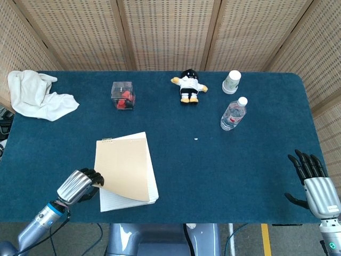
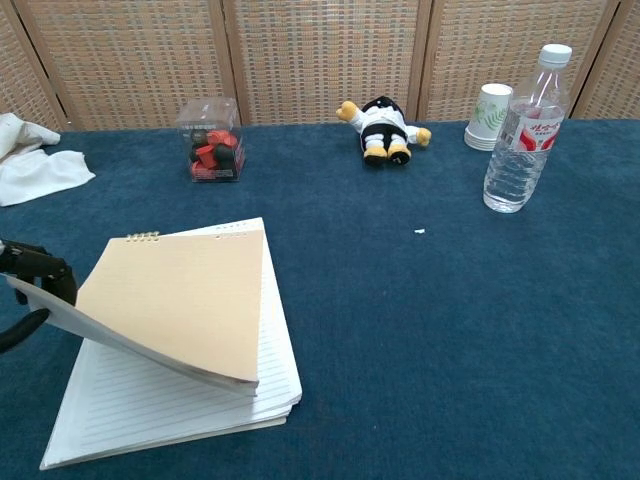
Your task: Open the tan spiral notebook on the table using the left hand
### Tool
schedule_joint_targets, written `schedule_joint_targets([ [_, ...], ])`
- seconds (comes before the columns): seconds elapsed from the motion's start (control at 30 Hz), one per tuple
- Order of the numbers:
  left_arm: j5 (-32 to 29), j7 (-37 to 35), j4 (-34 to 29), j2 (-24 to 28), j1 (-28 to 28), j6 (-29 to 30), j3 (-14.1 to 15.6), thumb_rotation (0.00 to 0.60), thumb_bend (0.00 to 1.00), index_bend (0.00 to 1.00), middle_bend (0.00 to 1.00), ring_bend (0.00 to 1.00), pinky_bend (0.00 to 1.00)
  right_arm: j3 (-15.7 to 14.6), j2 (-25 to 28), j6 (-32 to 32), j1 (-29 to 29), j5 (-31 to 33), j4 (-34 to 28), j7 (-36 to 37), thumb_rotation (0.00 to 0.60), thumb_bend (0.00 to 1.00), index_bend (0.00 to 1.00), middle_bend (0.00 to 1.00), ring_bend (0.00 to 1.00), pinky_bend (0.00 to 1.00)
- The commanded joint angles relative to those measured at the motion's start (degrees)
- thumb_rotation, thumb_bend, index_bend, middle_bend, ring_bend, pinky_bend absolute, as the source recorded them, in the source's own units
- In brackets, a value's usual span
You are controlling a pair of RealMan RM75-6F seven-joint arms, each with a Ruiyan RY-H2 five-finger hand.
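Note:
The tan spiral notebook [image 1: 123, 169] lies near the table's front left, its spiral binding at the far edge. My left hand [image 1: 79, 185] pinches the near left corner of the tan cover [image 2: 175, 300] and holds it raised, so lined white pages [image 2: 170, 405] show underneath. In the chest view only the dark fingers [image 2: 40, 268] of that hand show at the left edge. My right hand [image 1: 314, 178] hovers at the table's front right corner, fingers spread, holding nothing.
At the back stand a clear box of red pieces [image 1: 122, 95], a small plush doll [image 1: 188, 86], a stack of paper cups [image 1: 232, 81] and a water bottle [image 1: 233, 114]. A white cloth [image 1: 36, 96] lies at the back left.

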Motion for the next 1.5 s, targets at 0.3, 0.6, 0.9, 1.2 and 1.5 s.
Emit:
schedule_joint_targets([
  [0.3,5.05,-10.93,0.21,5.42,3.76,7.35,5.87,0.6,0.63,0.88,0.6,0.45,0.5,-0.13,-0.27,0.04,-0.05,-0.18,-0.15,-0.81,0.6,0.0,0.0,0.0,0.0,0.0],
  [0.6,8.19,-17.82,0.62,6.51,5.42,10.71,8.81,0.6,0.63,0.88,0.6,0.45,0.5,-0.16,-0.24,0.1,-0.08,-0.2,-0.17,-0.78,0.6,0.0,0.0,0.0,0.0,0.0],
  [0.9,-0.15,-31.82,-8.52,8.43,3.94,7.56,5.4,0.6,0.63,0.89,0.6,0.45,0.5,-0.27,-0.32,-0.05,-0.04,-0.29,-0.18,-0.97,0.6,0.0,0.0,0.0,0.0,0.0],
  [1.2,-19.21,-50.59,-17.45,13.13,1.18,-2.14,-4.9,0.6,0.69,0.89,0.61,0.45,0.51,-0.33,-0.33,-0.17,-0.01,-0.31,-0.2,-1.02,0.6,0.0,0.0,0.0,0.0,0.0],
  [1.5,-34.79,-50.23,-16.96,13.23,-0.3,-10.92,-14.04,0.6,0.71,0.89,0.61,0.45,0.51,-0.51,-0.49,-0.53,0.1,-0.39,-0.15,-1.47,0.6,0.0,0.0,0.0,0.0,0.0],
])
